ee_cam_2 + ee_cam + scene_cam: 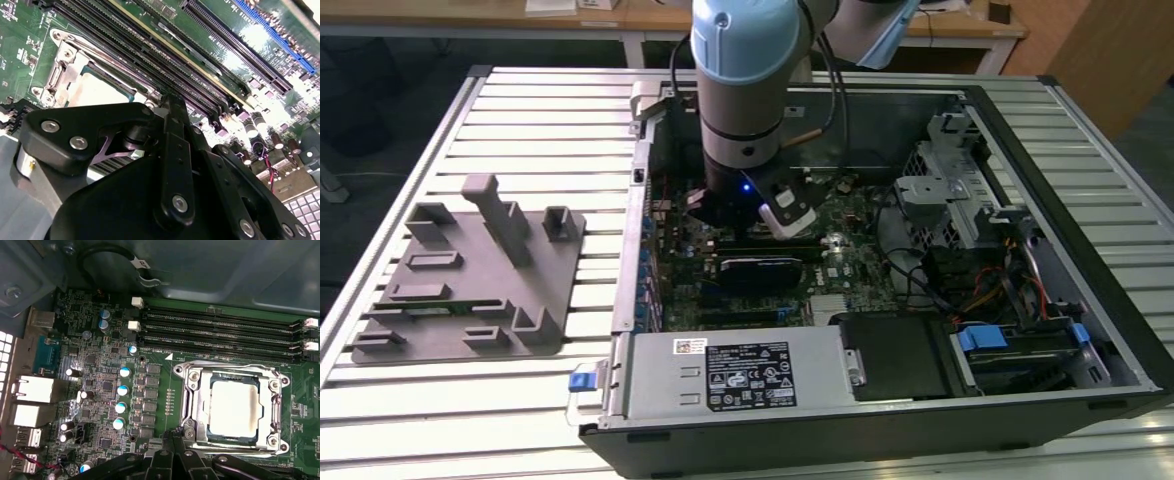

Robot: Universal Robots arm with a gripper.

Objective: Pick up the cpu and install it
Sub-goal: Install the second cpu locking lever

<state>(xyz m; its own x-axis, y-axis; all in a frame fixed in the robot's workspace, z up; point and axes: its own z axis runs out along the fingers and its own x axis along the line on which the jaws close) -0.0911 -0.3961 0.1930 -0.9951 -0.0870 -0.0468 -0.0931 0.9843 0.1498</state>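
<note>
The cpu point(234, 407) is a silvery square chip lying flat inside the silver-framed socket point(192, 390) on the green motherboard. The second wrist view shows the cpu point(97, 92) partly behind the black finger linkage. My gripper point(175, 435) hovers just beside the socket's corner, shut, with nothing between its fingers. In the exterior view the gripper point(750, 215) is down inside the open computer case, above the board, and the arm hides the socket.
A thin black module stands in a slot on the board near the gripper. Memory slots point(220, 335) run alongside the socket. A power supply point(734, 375) and drive cage point(961, 190) crowd the case. A grey fixture plate point(467, 290) lies on the slatted table at the exterior view's left.
</note>
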